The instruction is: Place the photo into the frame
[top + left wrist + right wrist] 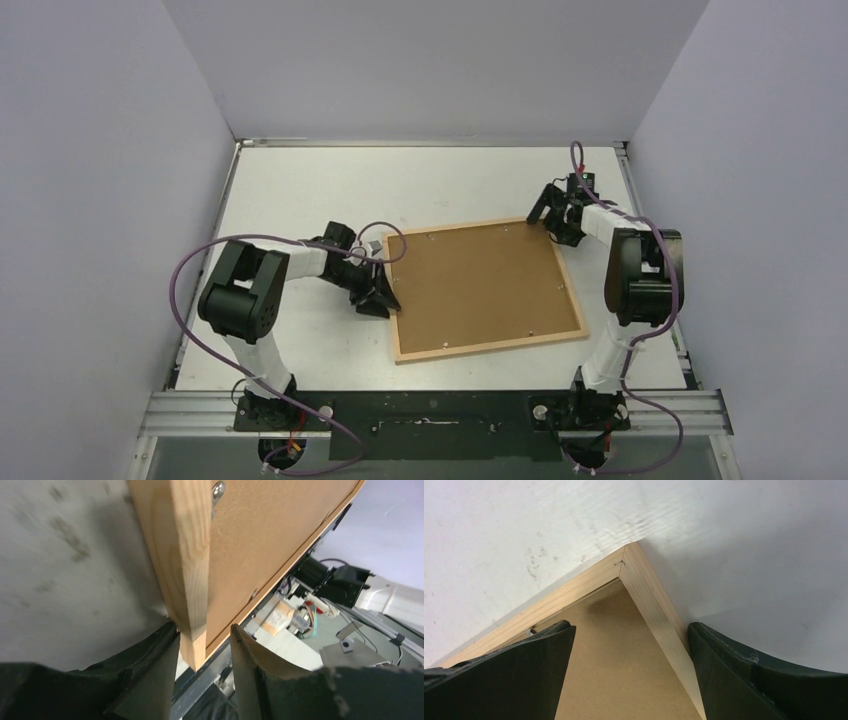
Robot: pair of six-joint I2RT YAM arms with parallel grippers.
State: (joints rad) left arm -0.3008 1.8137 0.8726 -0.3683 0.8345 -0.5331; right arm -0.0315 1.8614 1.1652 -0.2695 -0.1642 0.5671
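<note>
The light-wood frame (490, 347) lies on the table with the brown backing board (480, 280) filling it. The photo is hidden. My left gripper (383, 297) is at the frame's left rail. In the left wrist view that rail (187, 570) stands between the fingers of my left gripper (202, 645): the left finger touches it, the right one is a gap away. My right gripper (556, 226) is at the far right corner. There the jaws of my right gripper (631, 630) stand wide open over the frame's corner (649, 595) and the board (619, 650).
Grey walls close in the table on three sides. An aluminium rail (440, 410) with both arm bases runs along the near edge. A metal strip (625, 175) lines the table's right edge, close to my right arm.
</note>
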